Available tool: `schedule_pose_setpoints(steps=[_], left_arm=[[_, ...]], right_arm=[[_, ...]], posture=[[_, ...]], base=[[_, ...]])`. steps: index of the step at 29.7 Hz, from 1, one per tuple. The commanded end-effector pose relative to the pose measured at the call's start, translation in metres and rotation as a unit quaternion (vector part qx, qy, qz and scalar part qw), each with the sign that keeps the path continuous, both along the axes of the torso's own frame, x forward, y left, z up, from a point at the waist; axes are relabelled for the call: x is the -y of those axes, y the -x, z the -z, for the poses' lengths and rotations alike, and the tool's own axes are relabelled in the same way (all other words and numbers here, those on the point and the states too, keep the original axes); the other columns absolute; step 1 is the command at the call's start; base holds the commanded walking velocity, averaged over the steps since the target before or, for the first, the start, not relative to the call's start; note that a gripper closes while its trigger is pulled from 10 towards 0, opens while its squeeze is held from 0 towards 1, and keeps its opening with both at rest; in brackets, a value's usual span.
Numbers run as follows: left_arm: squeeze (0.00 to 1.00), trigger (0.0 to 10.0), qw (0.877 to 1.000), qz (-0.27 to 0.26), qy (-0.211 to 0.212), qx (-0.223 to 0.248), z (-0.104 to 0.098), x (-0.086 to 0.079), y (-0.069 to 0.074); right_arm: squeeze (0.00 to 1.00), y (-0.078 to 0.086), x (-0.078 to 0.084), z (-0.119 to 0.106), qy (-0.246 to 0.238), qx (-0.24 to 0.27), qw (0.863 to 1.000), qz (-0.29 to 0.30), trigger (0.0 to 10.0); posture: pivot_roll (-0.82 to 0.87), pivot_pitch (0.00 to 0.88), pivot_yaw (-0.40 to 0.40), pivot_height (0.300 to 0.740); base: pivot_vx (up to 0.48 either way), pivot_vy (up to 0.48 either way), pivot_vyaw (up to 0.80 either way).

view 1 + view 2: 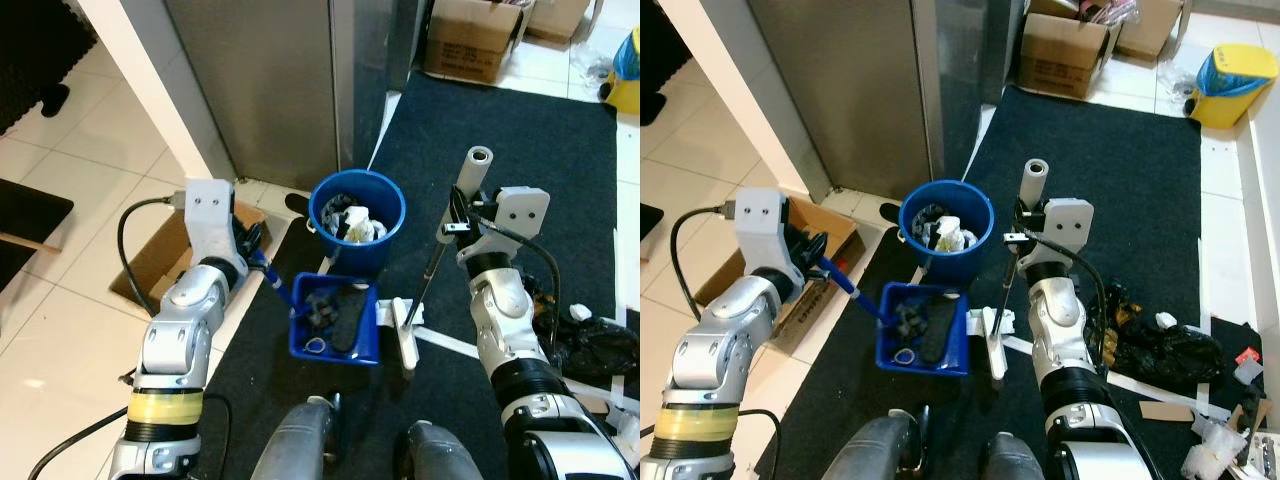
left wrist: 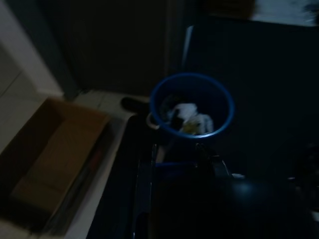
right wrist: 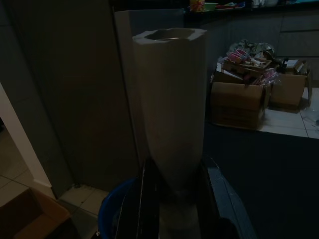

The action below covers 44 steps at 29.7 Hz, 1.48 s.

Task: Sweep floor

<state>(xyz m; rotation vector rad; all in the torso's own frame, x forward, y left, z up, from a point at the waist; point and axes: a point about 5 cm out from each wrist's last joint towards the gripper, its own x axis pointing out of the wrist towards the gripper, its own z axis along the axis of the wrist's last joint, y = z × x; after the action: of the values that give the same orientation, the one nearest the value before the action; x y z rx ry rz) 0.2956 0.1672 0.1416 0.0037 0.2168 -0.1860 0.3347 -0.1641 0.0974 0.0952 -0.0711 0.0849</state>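
A blue dustpan (image 1: pixel 336 322) lies on the dark mat, loaded with dark scraps and a small ring. Its blue handle (image 1: pixel 276 283) runs up to my left gripper (image 1: pixel 256 252), which is shut on it. Just behind the pan stands a blue bucket (image 1: pixel 357 212) with white and dark rubbish inside; the bucket (image 2: pixel 192 107) also appears in the dim left wrist view. My right gripper (image 3: pixel 174 199) is shut on the white grip of the broom (image 1: pixel 477 168), held nearly upright. The broom's white head (image 1: pixel 404 338) rests on the mat beside the pan's right edge.
An open cardboard box (image 1: pixel 158 258) lies on the tiles at my left. A steel cabinet (image 1: pixel 270 80) rises behind the bucket. Cardboard boxes (image 1: pixel 470 40) and a yellow bin (image 1: pixel 1235 85) stand at the back. A black bag and scraps (image 1: pixel 1170 350) lie at the right.
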Motion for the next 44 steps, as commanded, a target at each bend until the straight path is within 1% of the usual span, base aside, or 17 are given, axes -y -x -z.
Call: schedule_pose_setpoints(steps=[1, 7, 10, 12, 18, 22, 24, 26, 27, 30, 31, 32, 35, 37, 40, 42, 44], left_arm=[[0.0, 10.0, 0.998, 0.022, 0.006, 0.055, -0.02, 0.002, 0.002], [0.0, 10.0, 0.994, 0.051, 0.03, 0.092, -0.049, 0.006, 0.005], [0.0, 10.0, 0.99, 0.046, 0.058, 0.117, -0.071, 0.0, 0.003], [0.0, 10.0, 0.988, 0.061, 0.074, 0.118, -0.081, 0.001, 0.003], [0.0, 10.0, 0.981, 0.103, 0.102, 0.128, -0.097, 0.012, 0.004], [0.0, 10.0, 0.98, 0.104, 0.102, 0.133, -0.099, 0.013, 0.004], [0.0, 10.0, 0.979, 0.107, 0.099, 0.145, -0.108, 0.013, 0.003], [0.0, 10.0, 0.974, 0.106, 0.085, 0.182, -0.138, 0.006, -0.004], [0.0, 10.0, 0.974, 0.106, 0.085, 0.182, -0.138, 0.006, -0.004], [0.0, 10.0, 0.97, 0.078, 0.055, 0.222, -0.169, -0.017, -0.012], [0.0, 10.0, 0.97, 0.078, 0.055, 0.222, -0.169, -0.017, -0.012], [0.0, 10.0, 0.969, 0.064, 0.047, 0.233, -0.178, -0.028, -0.016], [0.0, 10.0, 0.968, 0.054, 0.041, 0.241, -0.185, -0.036, -0.018], [0.0, 10.0, 0.966, 0.039, 0.025, 0.255, -0.197, -0.051, -0.022], [0.0, 10.0, 0.965, 0.034, 0.019, 0.259, -0.202, -0.057, -0.024], [0.0, 10.0, 0.963, 0.014, -0.001, 0.27, -0.212, -0.072, -0.03], [0.0, 10.0, 0.961, 0.006, -0.008, 0.276, -0.215, -0.078, -0.033]], right_arm=[[0.0, 0.0, 0.002, 0.0, -0.002, 0.002, 1.0, 0.007, 10.0], [0.0, -0.001, 0.005, -0.001, 0.008, 0.004, 1.0, 0.015, 10.0], [0.0, -0.006, 0.034, -0.011, 0.097, 0.015, 0.988, 0.117, 10.0], [0.0, -0.007, 0.062, -0.021, 0.107, 0.026, 0.975, 0.193, 10.0], [0.0, -0.002, 0.098, -0.028, 0.118, 0.022, 0.953, 0.277, 10.0], [0.0, -0.001, 0.099, -0.027, 0.119, 0.02, 0.952, 0.281, 10.0], [0.0, -0.001, 0.098, -0.025, 0.121, 0.018, 0.952, 0.281, 10.0], [0.0, -0.001, 0.091, -0.02, 0.122, 0.016, 0.953, 0.276, 10.0], [0.0, -0.001, 0.091, -0.02, 0.122, 0.016, 0.953, 0.276, 10.0], [0.0, -0.002, 0.084, -0.018, 0.117, 0.018, 0.956, 0.269, 10.0], [0.0, -0.002, 0.084, -0.018, 0.117, 0.018, 0.956, 0.269, 10.0], [0.0, -0.003, 0.082, -0.018, 0.115, 0.02, 0.956, 0.268, 10.0], [0.0, -0.004, 0.081, -0.019, 0.114, 0.021, 0.957, 0.267, 10.0], [0.0, -0.005, 0.079, -0.019, 0.112, 0.023, 0.958, 0.264, 10.0], [0.0, -0.005, 0.078, -0.019, 0.112, 0.023, 0.958, 0.264, 10.0], [0.0, -0.005, 0.077, -0.019, 0.11, 0.025, 0.959, 0.262, 10.0], [0.0, -0.005, 0.076, -0.019, 0.109, 0.026, 0.959, 0.261, 10.0]], posture=[[0.01, 0.133, 0.08, 0.74], [0.02, 0.13, 0.08, 0.74], [0.03, 0.126, 0.08, 0.74], [0.03, 0.123, 0.082, 0.74], [0.02, 0.119, 0.089, 0.74], [0.02, 0.119, 0.09, 0.74], [0.02, 0.12, 0.091, 0.74], [0.02, 0.119, 0.095, 0.74], [0.02, 0.119, 0.095, 0.74], [0.03, 0.118, 0.098, 0.74], [0.03, 0.118, 0.098, 0.74], [0.03, 0.117, 0.098, 0.74], [0.03, 0.116, 0.099, 0.74], [0.03, 0.116, 0.1, 0.74], [0.03, 0.115, 0.101, 0.74], [0.03, 0.114, 0.101, 0.74], [0.03, 0.114, 0.102, 0.74]], base=[[0.0, 0.0, 0.0], [0.0, 0.0, 0.0], [0.0, 0.0, 0.0], [0.0, 0.0, 0.0], [0.0, 0.0, 0.0], [0.0, 0.0, 0.0], [0.0, 0.0, 0.0], [0.0, 0.0, 0.0], [0.0, 0.0, 0.0], [0.0, 0.0, 0.0], [0.0, 0.0, 0.0], [0.0, 0.0, 0.0], [0.0, 0.0, 0.0], [0.0, 0.0, 0.0], [0.0, 0.0, 0.0], [0.0, 0.0, 0.0], [0.0, 0.0, 0.0]])
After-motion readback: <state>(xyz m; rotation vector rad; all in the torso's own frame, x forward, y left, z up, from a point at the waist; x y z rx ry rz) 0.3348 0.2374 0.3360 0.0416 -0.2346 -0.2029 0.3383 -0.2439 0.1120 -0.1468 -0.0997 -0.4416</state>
